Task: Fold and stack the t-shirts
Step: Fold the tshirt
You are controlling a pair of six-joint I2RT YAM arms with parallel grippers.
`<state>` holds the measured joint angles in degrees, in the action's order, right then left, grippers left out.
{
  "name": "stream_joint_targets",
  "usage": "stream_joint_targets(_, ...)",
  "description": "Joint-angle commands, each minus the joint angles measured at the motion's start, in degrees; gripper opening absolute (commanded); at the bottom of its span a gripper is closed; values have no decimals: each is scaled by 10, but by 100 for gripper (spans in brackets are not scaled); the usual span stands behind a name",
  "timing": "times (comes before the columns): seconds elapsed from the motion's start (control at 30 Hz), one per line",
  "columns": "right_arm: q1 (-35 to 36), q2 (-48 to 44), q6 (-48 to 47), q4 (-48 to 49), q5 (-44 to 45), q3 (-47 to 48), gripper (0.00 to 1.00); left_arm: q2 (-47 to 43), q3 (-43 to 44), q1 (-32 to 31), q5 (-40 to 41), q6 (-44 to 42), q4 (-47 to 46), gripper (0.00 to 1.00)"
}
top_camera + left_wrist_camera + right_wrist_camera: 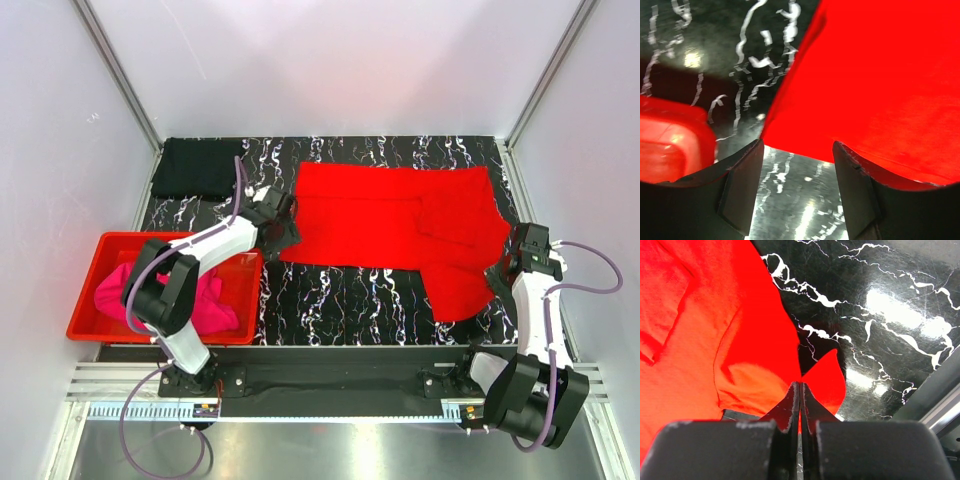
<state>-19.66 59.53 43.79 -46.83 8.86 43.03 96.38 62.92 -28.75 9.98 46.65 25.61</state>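
red t-shirt (pixel 400 225): spread mostly flat over the middle of the table, reaching from centre toward 3 o'clock. One flap hanging toward 5 o'clock, close to the front edge. A smaller fold lying on top on the 3 o'clock side.
black t-shirt (pixel 195 167): folded into a compact rectangle in the table's 10 o'clock corner, apart from the red t-shirt.
pink t-shirt (pixel 215 305): bunched up loose inside the bin, partly hidden behind the left arm.
bin (pixel 88 285): red plastic, rectangular, at 8 o'clock of the table. One rounded corner visible in the left wrist view (pixel 670 140).
left gripper (pixel 280 222): low at the 9 o'clock edge of the red t-shirt. Jaws parted fairly wide, with nothing held. In the wrist view (pixel 797 155), one finger over bare table, the other over the red cloth (pixel 880 75), and the corner and hem of the cloth running between them. Contact with the cloth impossible to judge.
right gripper (pixel 500 275): at 4 o'clock of the red t-shirt, beside the hanging flap. In the wrist view (pixel 800 385), fingers pressed fully together on a small peak of red cloth (pixel 705 315), pinched and drawn up at the tips.
table (pixel 350 300): black marble pattern with white veins, glossy with light reflections in the right wrist view (pixel 880 290).
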Motion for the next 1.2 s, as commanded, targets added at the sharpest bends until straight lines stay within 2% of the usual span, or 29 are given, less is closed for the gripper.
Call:
stream_joint_targets(0.0,-1,-14,-12,7,0,-1,0,8,19,-15,88,9,13,62)
stream_joint_targets(0.27,-1,-23,-26,6,3,8,0,68,69,-17,98,-1,22,59)
stream_joint_targets(0.6,-1,-13,-29,14,5,8,0,51,26,-21,104,17,22,58)
stream_joint_targets(0.77,-1,-15,-28,16,5,11,0,44,-4,-27,82,32,5,58)
stream_joint_targets(0.97,-1,-17,-34,10,15,20,0,57,4,-24,94,31,16,56)
stream_joint_targets(1.03,-1,-17,-35,11,19,20,0,54,-7,-23,94,32,9,53)
stream_joint_targets(1.13,-1,-16,-38,9,24,23,0,59,-16,-20,84,31,3,38)
stream_joint_targets(1.17,-1,-14,-37,9,25,25,0,59,-17,-18,76,30,2,30)
